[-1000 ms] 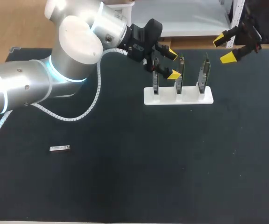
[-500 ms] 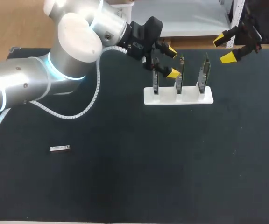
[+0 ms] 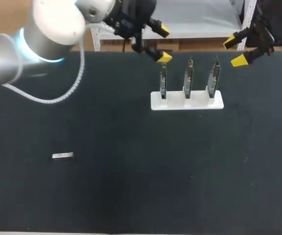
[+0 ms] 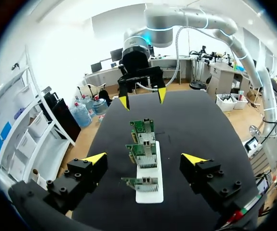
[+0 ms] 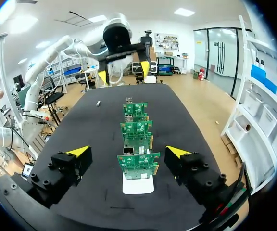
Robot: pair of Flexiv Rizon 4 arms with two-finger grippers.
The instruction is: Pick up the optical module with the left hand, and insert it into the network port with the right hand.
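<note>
The surface (image 3: 131,186) looks matt black and finely textured. The optical module (image 3: 62,156) gleams like bare metal; the white stand (image 3: 199,103) seems smooth plastic, the left arm (image 3: 48,24) glossy.

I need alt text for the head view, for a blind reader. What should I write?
A small silver module lies alone on a black table. Far from it, the left pincer and the right pincer, both open, hang near a white stand holding three upright circuit boards.
</note>
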